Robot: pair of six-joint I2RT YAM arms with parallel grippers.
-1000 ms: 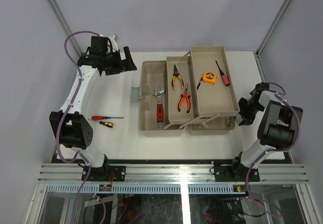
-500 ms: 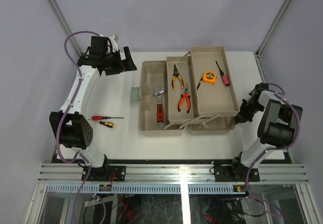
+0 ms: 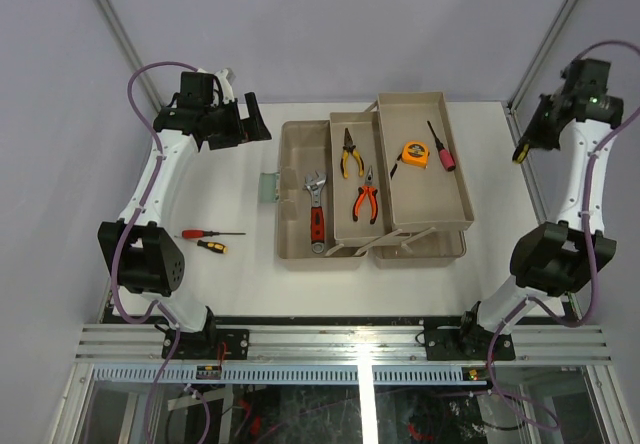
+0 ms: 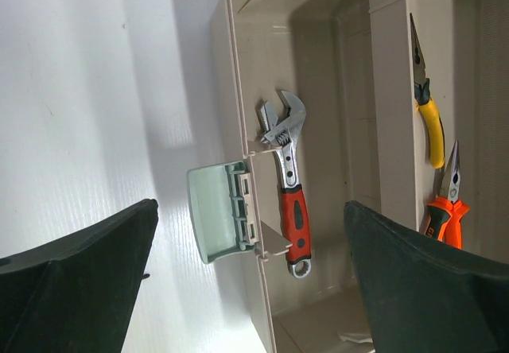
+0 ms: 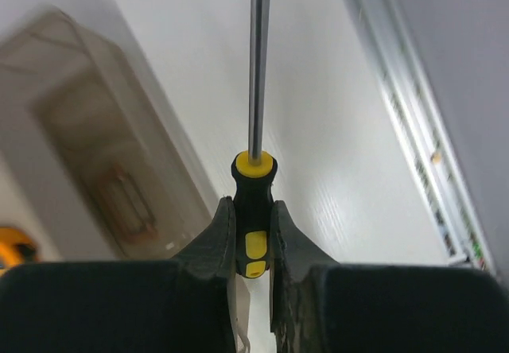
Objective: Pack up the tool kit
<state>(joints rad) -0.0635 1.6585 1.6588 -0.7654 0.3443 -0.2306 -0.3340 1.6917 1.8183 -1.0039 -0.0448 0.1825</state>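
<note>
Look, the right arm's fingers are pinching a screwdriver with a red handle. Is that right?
Not quite. The right arm's fingers are pinching a screwdriver, but its handle is black and yellow, not red. The right wrist view shows it up close, with the metal shaft pointing away from the fingers.

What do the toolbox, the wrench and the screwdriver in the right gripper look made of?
Toolbox: likely moulded plastic, matte beige, thin walls with rounded corners.
Wrench: bright metal head and shank that glint; the red grip is probably rubber or plastic.
Screwdriver, held in the right gripper: shiny, steel-like shaft; the black-and-yellow handle is probably plastic.
</note>
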